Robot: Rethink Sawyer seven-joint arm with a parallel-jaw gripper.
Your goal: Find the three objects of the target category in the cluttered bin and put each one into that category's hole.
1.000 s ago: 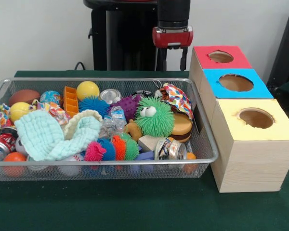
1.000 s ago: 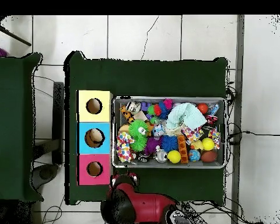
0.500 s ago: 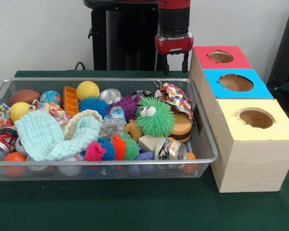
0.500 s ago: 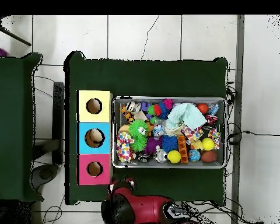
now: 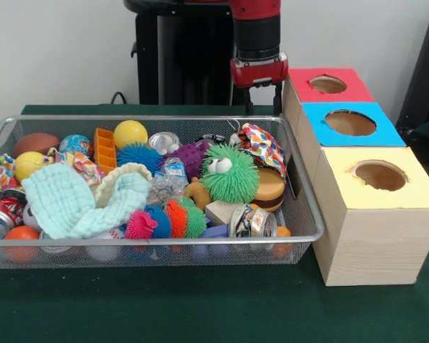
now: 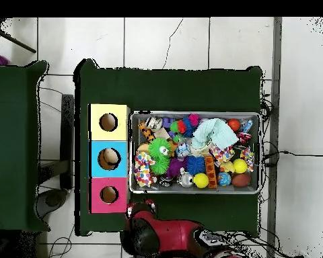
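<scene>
The wire mesh bin (image 5: 157,118) is heaped with toys: a green furry toy with eyes (image 5: 229,174), a yellow ball (image 5: 130,133), spiky balls (image 5: 168,219), a mint cloth (image 5: 79,200) and a few cans (image 5: 252,220). To its right stand the red-topped box (image 5: 300,89), blue-topped box (image 5: 322,136) and yellow-topped box (image 5: 343,187), each with a round hole. My gripper (image 5: 262,101) hangs open and empty behind the bin's far right corner, beside the red-topped box. In the overhead view the red arm (image 6: 142,216) covers the gripper just below the bin (image 6: 194,113).
A patterned wrapper (image 5: 264,146) lies against the bin's right wall. Something tan shows inside the blue box's hole (image 6: 109,158) from overhead. A second green table (image 6: 13,144) stands to the left in the overhead view, and green cloth lies in front of the bin.
The gripper has come down a little and drifted slightly toward the red-topped box. It stays open and empty, and the bin's contents have not moved.
</scene>
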